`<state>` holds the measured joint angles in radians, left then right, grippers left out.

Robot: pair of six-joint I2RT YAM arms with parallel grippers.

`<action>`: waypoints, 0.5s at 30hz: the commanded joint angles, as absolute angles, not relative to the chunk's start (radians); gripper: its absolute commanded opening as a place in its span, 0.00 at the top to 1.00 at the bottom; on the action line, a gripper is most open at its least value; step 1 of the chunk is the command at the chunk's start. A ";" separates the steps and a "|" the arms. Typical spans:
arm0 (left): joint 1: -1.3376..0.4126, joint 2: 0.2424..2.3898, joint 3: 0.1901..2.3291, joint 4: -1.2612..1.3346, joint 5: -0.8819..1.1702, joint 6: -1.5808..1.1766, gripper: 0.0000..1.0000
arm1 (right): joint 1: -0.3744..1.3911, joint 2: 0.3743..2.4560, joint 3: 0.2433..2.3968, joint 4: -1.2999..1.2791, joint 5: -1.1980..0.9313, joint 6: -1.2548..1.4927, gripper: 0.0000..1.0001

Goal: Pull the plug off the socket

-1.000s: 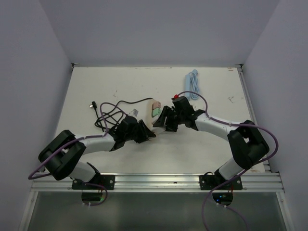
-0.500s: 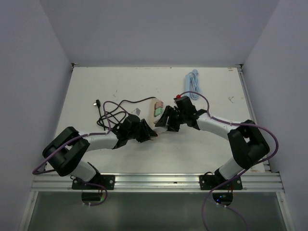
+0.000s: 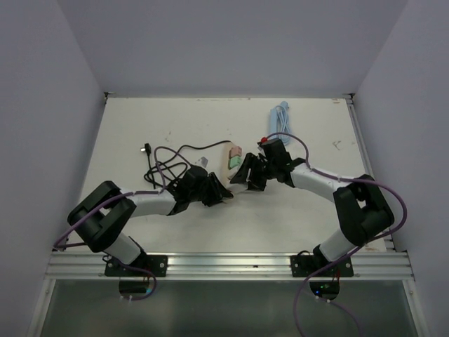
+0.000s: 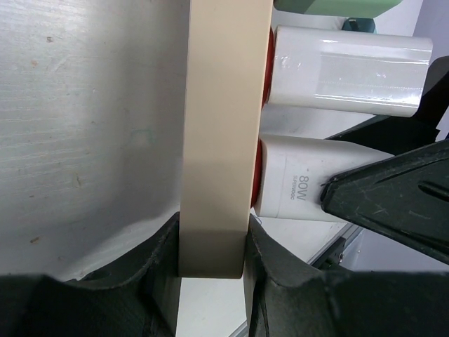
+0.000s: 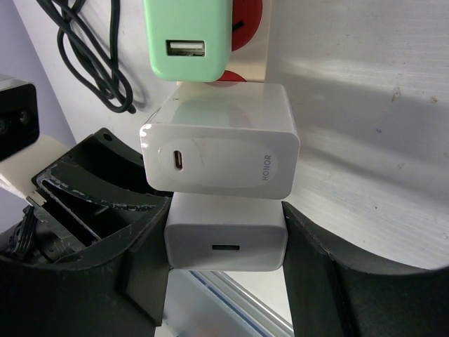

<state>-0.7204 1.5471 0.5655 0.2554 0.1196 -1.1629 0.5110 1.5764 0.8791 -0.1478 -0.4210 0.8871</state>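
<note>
Beige power strip (image 4: 223, 126) lies on the table (image 3: 140, 133), and the left gripper (image 4: 210, 256) pinches its near end. Across from it, the right gripper (image 5: 226, 240) is clamped round the end white plug (image 5: 226, 246). That plug sits seated against the strip, beside a second white charger (image 5: 217, 147) and a green charger (image 5: 186, 38).

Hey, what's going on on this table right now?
Two robot arms are working on a beige plastic power strip lying on the white table. The left pincer clamps one end of the strip. The right pincer grips the white square charger nearest that end. It is not yet out: its base sits against the red socket face. A second white charger and a mint-green charger sit plugged in alongside.
</note>
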 commanded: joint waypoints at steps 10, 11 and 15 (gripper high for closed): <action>-0.649 1.686 0.489 -0.190 -0.238 -1.189 1.00 | 0.347 1.358 0.904 -0.250 -0.498 0.835 1.00; -0.649 1.690 0.494 -0.195 -0.239 -1.192 1.00 | 0.342 1.355 0.904 -0.253 -0.502 0.833 1.00; -0.650 1.690 0.494 -0.196 -0.242 -1.193 1.00 | 0.330 1.350 0.894 -0.259 -0.499 0.813 1.00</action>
<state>-0.6975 1.6096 0.5793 0.2504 0.0261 -1.1957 0.3527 1.4170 0.8745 -0.2554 -0.4622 0.8482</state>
